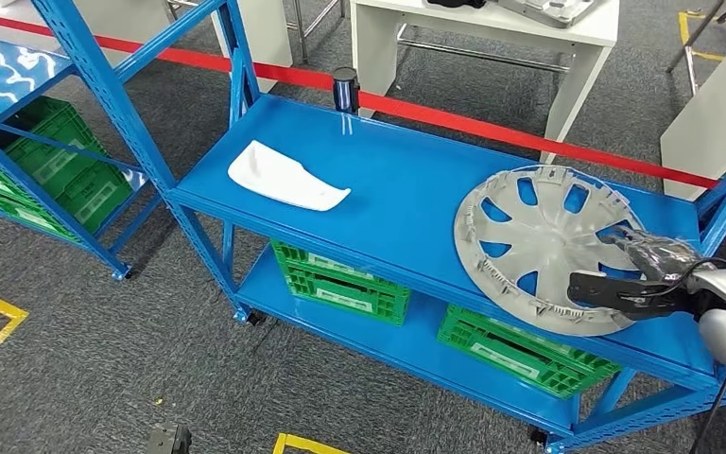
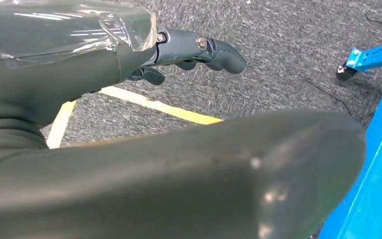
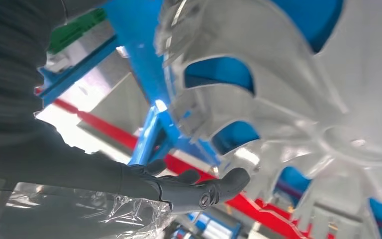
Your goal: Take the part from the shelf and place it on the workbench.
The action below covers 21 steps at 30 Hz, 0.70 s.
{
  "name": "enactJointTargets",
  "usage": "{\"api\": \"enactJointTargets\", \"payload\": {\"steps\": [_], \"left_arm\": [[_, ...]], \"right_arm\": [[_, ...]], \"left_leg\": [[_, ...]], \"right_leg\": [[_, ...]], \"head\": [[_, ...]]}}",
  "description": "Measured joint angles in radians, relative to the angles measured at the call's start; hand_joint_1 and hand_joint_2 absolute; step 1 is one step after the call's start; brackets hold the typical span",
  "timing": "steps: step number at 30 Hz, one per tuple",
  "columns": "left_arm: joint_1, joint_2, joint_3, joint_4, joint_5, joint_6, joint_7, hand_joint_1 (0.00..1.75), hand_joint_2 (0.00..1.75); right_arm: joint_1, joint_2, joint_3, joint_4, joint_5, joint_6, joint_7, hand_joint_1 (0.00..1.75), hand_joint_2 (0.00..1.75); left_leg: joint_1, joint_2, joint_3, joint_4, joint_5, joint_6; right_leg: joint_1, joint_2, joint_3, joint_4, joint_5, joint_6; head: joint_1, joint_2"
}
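Green crates point(image 1: 340, 279) on the lower level of the blue shelf point(image 1: 406, 199), contents not discernible. More green crates point(image 1: 52, 165) in the neighbouring rack beyond the shelf's left end. Grey wheel cover point(image 1: 539, 246) lying flat at the shelf's right end, overhanging the front edge slightly. Right hand point(image 1: 638, 274) at the cover's right rim, dark fingers point(image 3: 199, 191) reaching along its ribbed underside and touching the edge; a closed grip cannot be told. Left hand point(image 2: 179, 55) hanging low beside the shelf's foot, over grey carpet and yellow floor tape point(image 2: 159, 107), fingers open, holding nothing. White curved panel point(image 1: 284, 177) toward the shelf's left end, well apart from the cover. Dark cylinder point(image 1: 344, 90) at the shelf's back edge, red barrier tape point(image 1: 492, 128) behind the shelf.
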Motion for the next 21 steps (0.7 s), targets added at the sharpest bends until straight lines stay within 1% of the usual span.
{"api": "enactJointTargets", "payload": {"steps": [1, 3, 4, 5, 6, 7, 8, 9, 10, 11, 12, 13, 14, 15, 16, 17, 18, 19, 20, 21], "left_arm": [[-0.001, 0.001, 0.000, 0.000, 0.002, 0.000, 0.000, 0.00, 0.00], [-0.002, 0.002, -0.001, 0.000, 0.006, 0.002, 0.000, 0.00, 0.00], [-0.002, 0.003, -0.001, 0.000, 0.008, 0.002, 0.000, 0.00, 0.00], [-0.003, 0.002, -0.003, 0.000, 0.008, 0.002, 0.000, 0.00, 0.00], [-0.004, 0.002, -0.005, 0.000, 0.009, 0.002, 0.000, 0.00, 0.00], [-0.004, 0.001, -0.007, 0.000, 0.011, 0.002, 0.000, 0.00, 0.00], [-0.005, 0.001, -0.010, 0.001, 0.013, 0.002, 0.000, 0.00, 0.00], [-0.004, 0.001, -0.012, 0.001, 0.015, 0.002, 0.000, 0.00, 0.00], [-0.004, 0.000, -0.014, 0.001, 0.016, 0.002, 0.001, 0.00, 0.00], [-0.004, 0.000, -0.016, 0.001, 0.016, 0.002, 0.002, 0.00, 0.00], [-0.004, 0.000, -0.017, 0.001, 0.016, 0.002, 0.003, 0.00, 0.00], [-0.005, -0.001, -0.019, 0.001, 0.017, 0.002, 0.004, 0.00, 0.00], [-0.005, -0.001, -0.019, 0.001, 0.017, 0.003, 0.005, 0.00, 0.00], [-0.005, 0.000, -0.021, 0.001, 0.018, 0.003, 0.005, 0.00, 0.00], [-0.006, 0.000, -0.022, 0.001, 0.018, 0.003, 0.005, 0.00, 0.00], [-0.006, 0.001, -0.023, 0.001, 0.018, 0.004, 0.006, 0.00, 0.00], [-0.006, 0.001, -0.024, 0.001, 0.019, 0.004, 0.006, 0.00, 0.00], [-0.006, 0.001, -0.025, 0.001, 0.019, 0.004, 0.006, 0.00, 0.00], [-0.007, 0.001, -0.025, 0.001, 0.019, 0.005, 0.006, 0.00, 0.00], [-0.007, 0.001, -0.026, 0.001, 0.019, 0.006, 0.006, 0.00, 0.00]], "right_arm": [[-0.003, -0.001, 0.003, 0.001, 0.001, 0.004, 0.000, 0.00, 1.75], [-0.007, -0.003, 0.010, 0.004, 0.002, 0.009, 0.000, 0.00, 1.75], [-0.008, -0.004, 0.013, 0.006, 0.003, 0.010, -0.001, 0.00, 1.75], [-0.011, -0.005, 0.016, 0.008, 0.003, 0.010, -0.001, 0.00, 1.75], [-0.014, -0.007, 0.019, 0.010, 0.003, 0.010, -0.001, 0.00, 1.75], [-0.015, -0.008, 0.022, 0.013, 0.002, 0.010, -0.002, 0.00, 1.75], [-0.014, -0.008, 0.027, 0.015, 0.001, 0.010, -0.003, 0.00, 1.75], [-0.009, -0.009, 0.030, 0.017, -0.001, 0.010, -0.005, 0.00, 1.75], [-0.003, -0.008, 0.034, 0.018, -0.003, 0.010, -0.007, 0.00, 1.75], [0.002, -0.008, 0.037, 0.019, -0.006, 0.010, -0.008, 0.00, 1.75], [0.004, -0.008, 0.039, 0.020, -0.007, 0.010, -0.009, 0.00, 1.75], [0.005, -0.009, 0.040, 0.020, -0.009, 0.010, -0.010, 0.00, 1.75], [0.006, -0.009, 0.041, 0.020, -0.011, 0.010, -0.011, 0.00, 1.75], [0.006, -0.009, 0.042, 0.021, -0.013, 0.010, -0.012, 0.00, 1.75], [0.007, -0.009, 0.043, 0.021, -0.014, 0.011, -0.012, 0.00, 1.75], [0.008, -0.008, 0.046, 0.021, -0.015, 0.011, -0.013, 0.00, 1.75], [0.010, -0.008, 0.047, 0.021, -0.015, 0.011, -0.013, 0.00, 1.75], [0.010, -0.007, 0.048, 0.021, -0.015, 0.011, -0.013, 0.00, 1.75], [0.011, -0.006, 0.049, 0.021, -0.016, 0.011, -0.014, 0.00, 1.75], [0.011, -0.006, 0.049, 0.021, -0.016, 0.012, -0.015, 0.00, 1.75]], "left_leg": [[-0.003, 0.001, 0.010, -0.021, 0.001, 0.004], [-0.005, 0.003, 0.015, -0.031, 0.005, 0.010], [-0.004, 0.004, 0.022, -0.042, 0.012, 0.014], [-0.003, 0.004, 0.030, -0.055, 0.021, 0.020], [-0.001, 0.005, 0.037, -0.067, 0.029, 0.024], [-0.001, 0.005, 0.039, -0.072, 0.033, 0.027], [-0.002, 0.004, 0.038, -0.073, 0.035, 0.029], [-0.003, 0.003, 0.037, -0.072, 0.034, 0.029], [-0.004, 0.003, 0.037, -0.071, 0.034, 0.029], [-0.004, 0.001, 0.036, -0.069, 0.033, 0.028], [-0.004, 0.001, 0.036, -0.065, 0.031, 0.026], [-0.004, 0.000, 0.035, -0.059, 0.028, 0.022], [-0.005, 0.000, 0.033, -0.052, 0.023, 0.017], [-0.007, -0.001, 0.030, -0.045, 0.018, 0.012], [-0.009, -0.001, 0.027, -0.039, 0.015, 0.008], [-0.010, -0.001, 0.024, -0.036, 0.013, 0.005], [-0.009, 0.000, 0.022, -0.034, 0.012, 0.003], [-0.008, 0.000, 0.020, -0.029, 0.008, -0.001], [-0.006, 0.000, 0.014, -0.015, -0.003, -0.007], [-0.004, 0.000, -0.001, 0.020, -0.026, -0.013]], "right_leg": [[0.000, 0.000, 0.000, -0.001, 0.001, 0.002], [0.001, -0.001, 0.001, -0.007, 0.004, 0.011], [0.001, -0.002, -0.001, -0.006, 0.002, 0.015], [0.002, -0.003, -0.008, 0.008, -0.007, 0.016], [0.002, -0.004, -0.026, 0.046, -0.026, 0.013], [0.001, -0.004, -0.053, 0.103, -0.052, 0.010], [0.001, -0.004, -0.087, 0.175, -0.080, 0.007], [0.001, -0.004, -0.117, 0.236, -0.101, 0.008], [0.001, -0.004, -0.132, 0.264, -0.106, 0.013], [0.000, -0.005, -0.128, 0.255, -0.097, 0.020], [-0.002, -0.005, -0.102, 0.201, -0.073, 0.029], [-0.004, -0.007, -0.063, 0.123, -0.044, 0.037], [-0.004, -0.008, -0.029, 0.059, -0.021, 0.039], [-0.003, -0.007, -0.005, 0.013, -0.006, 0.035], [0.000, -0.006, 0.005, -0.006, 0.000, 0.027], [0.003, -0.004, 0.004, -0.003, 0.001, 0.017], [0.002, -0.003, 0.002, -0.002, 0.001, 0.009], [0.000, -0.002, 0.001, -0.003, 0.002, 0.004], [-0.002, -0.001, 0.001, -0.003, 0.003, -0.001], [-0.005, -0.001, 0.002, -0.004, 0.004, -0.005]], "head": [[0.000, 0.000], [0.000, 0.000], [0.001, 0.000], [0.002, 0.000], [0.003, 0.000], [0.004, 0.000], [0.004, 0.000], [0.005, 0.000], [0.005, 0.000], [0.005, 0.000], [0.005, 0.000], [0.005, 0.000], [0.006, 0.000], [0.005, 0.000], [0.004, 0.000], [0.004, 0.000], [0.004, 0.000], [0.004, 0.000], [0.004, 0.000], [0.003, 0.000]]}}
